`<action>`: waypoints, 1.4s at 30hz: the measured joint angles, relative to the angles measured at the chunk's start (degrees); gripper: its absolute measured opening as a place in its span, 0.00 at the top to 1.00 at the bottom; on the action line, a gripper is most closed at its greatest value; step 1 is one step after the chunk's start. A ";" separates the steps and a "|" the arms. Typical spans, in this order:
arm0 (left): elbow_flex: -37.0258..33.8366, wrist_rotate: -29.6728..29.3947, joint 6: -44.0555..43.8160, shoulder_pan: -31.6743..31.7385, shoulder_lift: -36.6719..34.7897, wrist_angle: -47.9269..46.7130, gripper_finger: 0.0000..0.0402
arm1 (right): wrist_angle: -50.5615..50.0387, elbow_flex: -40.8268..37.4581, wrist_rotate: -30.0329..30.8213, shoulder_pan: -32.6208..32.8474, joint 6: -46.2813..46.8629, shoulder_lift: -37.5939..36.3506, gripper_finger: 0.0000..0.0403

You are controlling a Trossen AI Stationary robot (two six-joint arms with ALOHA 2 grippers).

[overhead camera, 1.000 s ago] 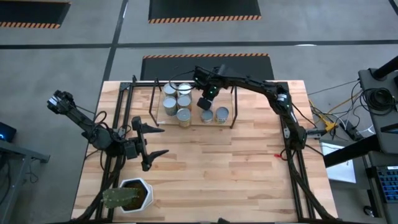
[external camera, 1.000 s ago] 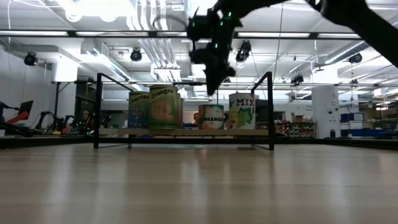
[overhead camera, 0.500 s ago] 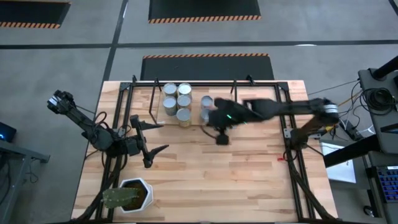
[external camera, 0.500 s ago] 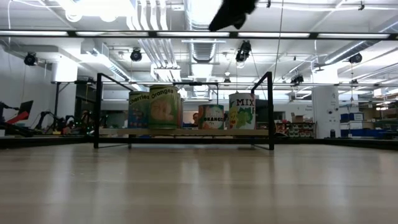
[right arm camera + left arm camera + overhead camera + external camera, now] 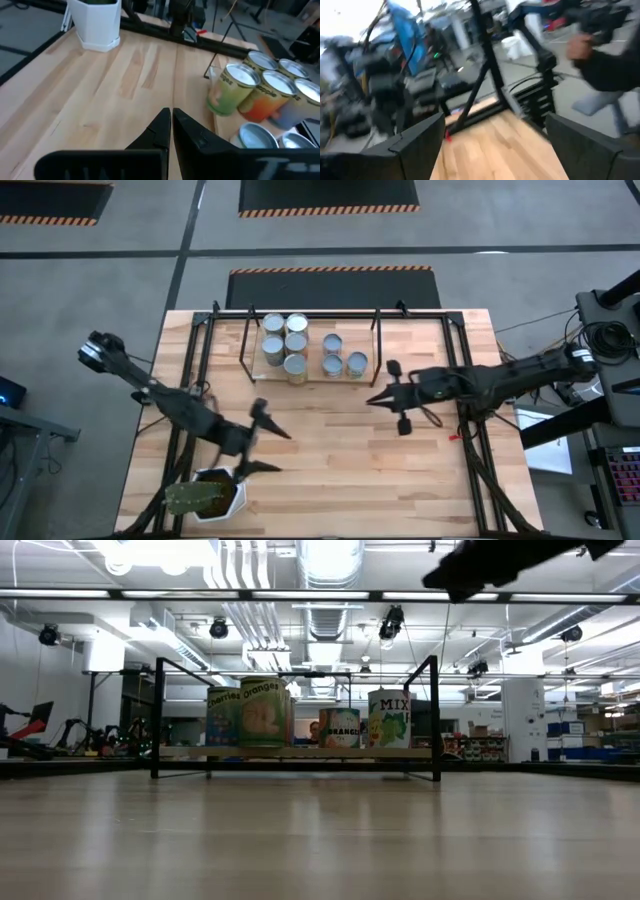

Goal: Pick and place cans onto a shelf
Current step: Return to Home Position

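Observation:
Several cans (image 5: 296, 345) stand upright on their bases on the low light-wood shelf (image 5: 312, 328) at the table's far middle. They also show in the low view (image 5: 262, 712) and in the right wrist view (image 5: 235, 90). My right gripper (image 5: 372, 400) is shut and empty, over the table just near and right of the shelf. Its fingers show closed together in the right wrist view (image 5: 170, 116). My left gripper (image 5: 270, 452) is open and empty at the near left, beside the plant pot. Its fingers stand wide apart in the left wrist view (image 5: 495, 145).
A white hexagonal plant pot (image 5: 207, 494) stands at the near left corner and also shows in the right wrist view (image 5: 97, 24). Black frame rails (image 5: 190, 380) run along the table's left and right sides. A person (image 5: 605, 60) shows beyond the table in the left wrist view.
My right gripper has risen from over the cans on the shelf and drawn back toward the table's near and right edges. My left gripper has gone toward the near edge and a little right, toward the plant pot, turning as it went. The cans have stayed put.

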 joint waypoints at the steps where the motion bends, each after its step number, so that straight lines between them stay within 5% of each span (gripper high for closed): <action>1: -0.08 -1.09 -1.27 0.50 2.33 1.85 0.19 | 1.12 -1.67 0.01 0.00 -0.41 -1.40 0.98; 4: 0.06 -6.09 -3.53 1.72 9.77 5.09 0.19 | 2.30 -5.15 0.02 0.00 -2.41 -5.50 0.98; 9: 2.84 -12.13 -2.90 1.75 13.31 -2.71 0.30 | 2.72 -8.67 -0.02 0.00 -3.65 -12.54 0.98; 20: 1.80 -9.08 -2.71 3.57 -5.64 -22.81 0.97 | 3.80 -16.17 0.02 -0.02 -6.11 -26.31 0.98; 27: -4.03 8.17 0.32 16.66 -15.61 -14.69 0.96 | 11.28 -20.74 -0.01 -0.50 -11.16 -29.47 0.98; 32: -4.17 19.31 -0.94 28.89 -20.19 -24.10 0.99 | 9.93 -21.64 0.02 -2.80 -10.48 -31.24 0.98; 42: -11.06 22.25 -3.80 36.23 -33.94 -30.94 1.00 | 3.31 -24.10 0.04 -4.07 -10.88 -41.40 0.98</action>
